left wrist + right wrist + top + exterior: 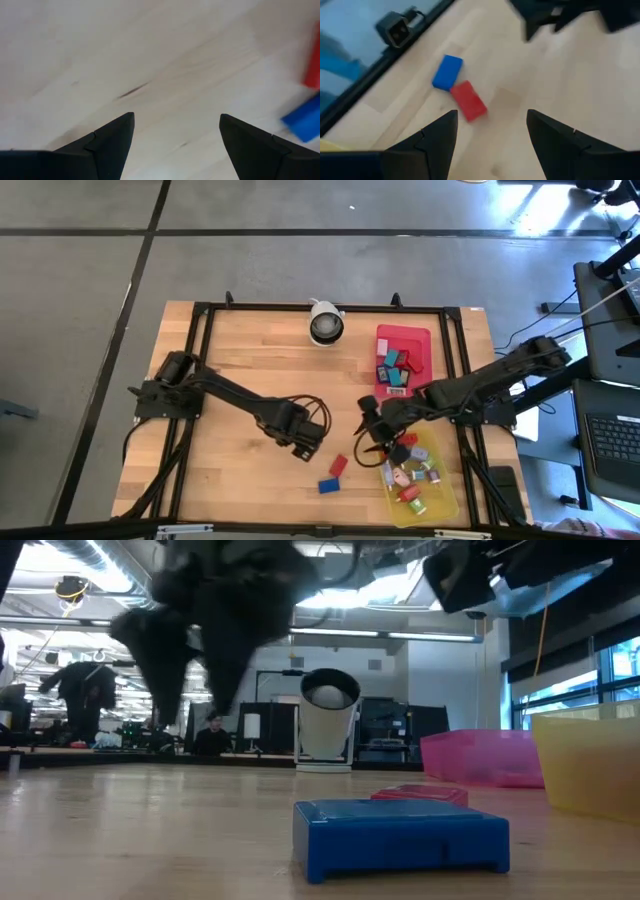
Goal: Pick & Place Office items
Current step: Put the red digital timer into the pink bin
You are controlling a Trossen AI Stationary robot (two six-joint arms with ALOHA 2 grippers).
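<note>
We hover both grippers, spread and empty: left gripper point(307, 448) at ten o'clock of the red block point(338, 466) and blue block point(328, 486), right gripper point(366, 442) at two. Next: descend, straddle one.

Two matte black jointed arms point(235, 395) with looping black cables; each ends in tapered, pointed black fingers point(107, 142)
</note>
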